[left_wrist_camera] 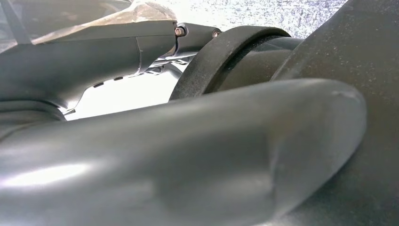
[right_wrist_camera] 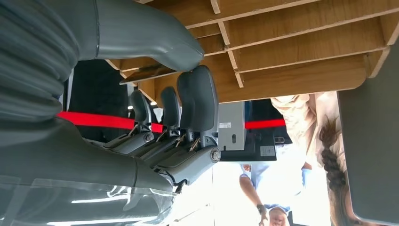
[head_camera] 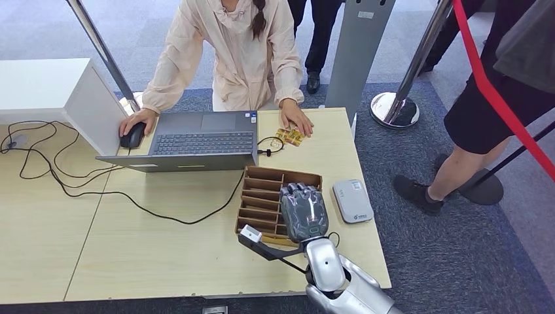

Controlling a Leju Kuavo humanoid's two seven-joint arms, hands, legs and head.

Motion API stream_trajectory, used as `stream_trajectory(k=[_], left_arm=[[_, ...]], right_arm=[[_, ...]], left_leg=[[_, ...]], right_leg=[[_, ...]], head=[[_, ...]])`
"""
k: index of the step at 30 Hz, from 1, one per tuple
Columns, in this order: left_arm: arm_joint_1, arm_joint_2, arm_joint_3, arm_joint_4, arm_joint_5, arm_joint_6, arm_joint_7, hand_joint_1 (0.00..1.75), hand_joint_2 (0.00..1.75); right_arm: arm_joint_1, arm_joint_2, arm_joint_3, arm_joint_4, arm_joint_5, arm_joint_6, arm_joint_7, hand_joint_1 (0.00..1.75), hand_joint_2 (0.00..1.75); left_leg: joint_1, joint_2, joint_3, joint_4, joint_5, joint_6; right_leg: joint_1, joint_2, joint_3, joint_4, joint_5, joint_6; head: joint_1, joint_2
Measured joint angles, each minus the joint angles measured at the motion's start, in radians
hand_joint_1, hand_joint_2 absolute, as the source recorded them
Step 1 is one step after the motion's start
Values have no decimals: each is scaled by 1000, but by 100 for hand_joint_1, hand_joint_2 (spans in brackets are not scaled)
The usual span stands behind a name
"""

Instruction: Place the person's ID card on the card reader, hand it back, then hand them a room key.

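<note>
My right hand point(head_camera: 303, 210) is held above the wooden slotted box point(head_camera: 260, 196) near the table's front edge. In the right wrist view the thumb point(right_wrist_camera: 155, 42) and the dark fingers point(right_wrist_camera: 195, 96) meet on a thin glossy room key card point(right_wrist_camera: 148, 73) above the box's dividers point(right_wrist_camera: 301, 52). The grey card reader point(head_camera: 352, 201) lies just right of the box with nothing on it. The person point(head_camera: 229, 52) stands behind the table, one hand on the small yellow cards point(head_camera: 291, 136). My left hand point(left_wrist_camera: 179, 155) is seen very close and blurred, so its fingers cannot be read.
An open laptop point(head_camera: 196, 140) stands at the middle back, with the person's other hand on a black mouse point(head_camera: 133, 136). Black cables point(head_camera: 72, 176) trail over the left of the table point(head_camera: 163, 261). A white cabinet point(head_camera: 52, 91) stands at the far left. A stanchion base point(head_camera: 394, 110) and another person's legs point(head_camera: 451, 163) are on the right.
</note>
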Motion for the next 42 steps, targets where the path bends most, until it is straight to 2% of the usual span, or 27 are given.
stream_trajectory(k=[20,36,42], left_arm=[[0,0,0,0,0,0,-2,0,0],[0,0,0,0,0,0,-2,0,0],[0,0,0,0,0,0,-2,0,0]], right_arm=[[0,-2,0,-9,-3,9,6,136,175],[-1,-2,-1,-30,9,-10,5,159,175],[-1,-5,-5,-51,15,-14,5,161,175]], left_leg=[[0,0,0,0,0,0],[0,0,0,0,0,0],[0,0,0,0,0,0]], right_leg=[[0,0,0,0,0,0],[0,0,0,0,0,0],[0,0,0,0,0,0]], head=[[0,0],[0,0],[0,0]])
